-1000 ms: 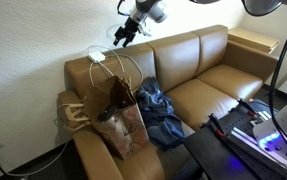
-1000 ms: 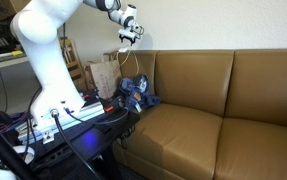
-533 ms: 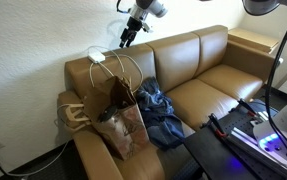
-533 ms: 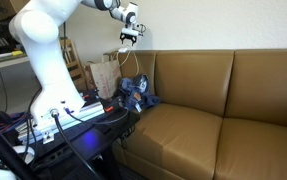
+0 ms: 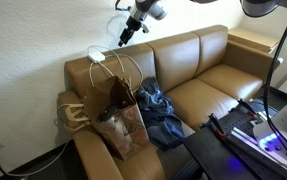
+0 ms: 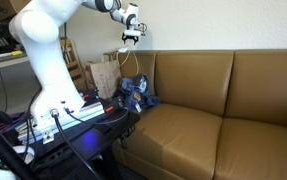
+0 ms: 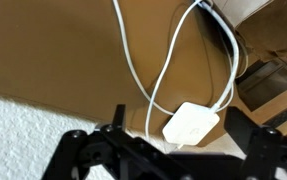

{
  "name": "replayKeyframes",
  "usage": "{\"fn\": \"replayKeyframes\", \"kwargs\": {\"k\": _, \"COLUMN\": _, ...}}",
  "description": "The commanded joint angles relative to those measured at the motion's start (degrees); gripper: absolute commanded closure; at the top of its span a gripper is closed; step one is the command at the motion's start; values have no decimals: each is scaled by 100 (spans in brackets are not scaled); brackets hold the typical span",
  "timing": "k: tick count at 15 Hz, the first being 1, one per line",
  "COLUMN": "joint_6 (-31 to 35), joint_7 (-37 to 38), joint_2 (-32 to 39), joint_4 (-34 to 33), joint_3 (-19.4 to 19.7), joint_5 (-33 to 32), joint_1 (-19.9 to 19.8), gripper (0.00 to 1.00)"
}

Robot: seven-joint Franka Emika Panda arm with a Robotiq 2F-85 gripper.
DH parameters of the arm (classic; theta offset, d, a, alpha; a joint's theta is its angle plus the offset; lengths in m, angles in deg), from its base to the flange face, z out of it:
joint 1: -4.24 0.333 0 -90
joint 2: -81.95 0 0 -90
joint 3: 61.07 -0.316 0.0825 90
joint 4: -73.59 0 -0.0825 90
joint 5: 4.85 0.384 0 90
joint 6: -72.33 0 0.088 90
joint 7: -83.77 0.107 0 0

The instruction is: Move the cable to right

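With jaws spread wide, the gripper (image 7: 168, 150) is hovering over the sofa backrest (image 5: 173, 50), the cable (image 5: 96, 55) plug block (image 7: 190, 124) lying directly beneath them.

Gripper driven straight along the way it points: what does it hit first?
Likely the small white rectangular plug block of the thin white cable, on the brown sofa back, centred before the open gripper. Depth unclear.

Soft even indoor light; exterior views sharp; wrist view blurred, pincer (image 7: 171, 150) dark, defocused.
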Motion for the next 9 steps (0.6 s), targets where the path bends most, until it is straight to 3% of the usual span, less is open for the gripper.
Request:
{"fn": "replayKeyframes", "kwargs": {"k": 1, "joint_6": -623, "joint_7": -41, "joint_2": 329, "joint_4": -206, "joint_3": 599, "joint_5": -154, "joint_1": 541, "gripper": 0}}
{"fn": "replayKeyframes", "kwargs": {"k": 5, "joint_6": -633, "joint_7": -331, "joint_2": 976, "joint_4": -339, "joint_3": 879, "joint_5": -394, "joint_1": 1092, "gripper": 0}}
{"fn": "replayKeyframes", "kwargs": {"k": 9, "joint_6": 294, "joint_7": -179, "joint_2": 1030, "joint_4": -127, "joint_3": 1126, "joint_5": -877, "joint_1": 1396, "gripper": 0}}
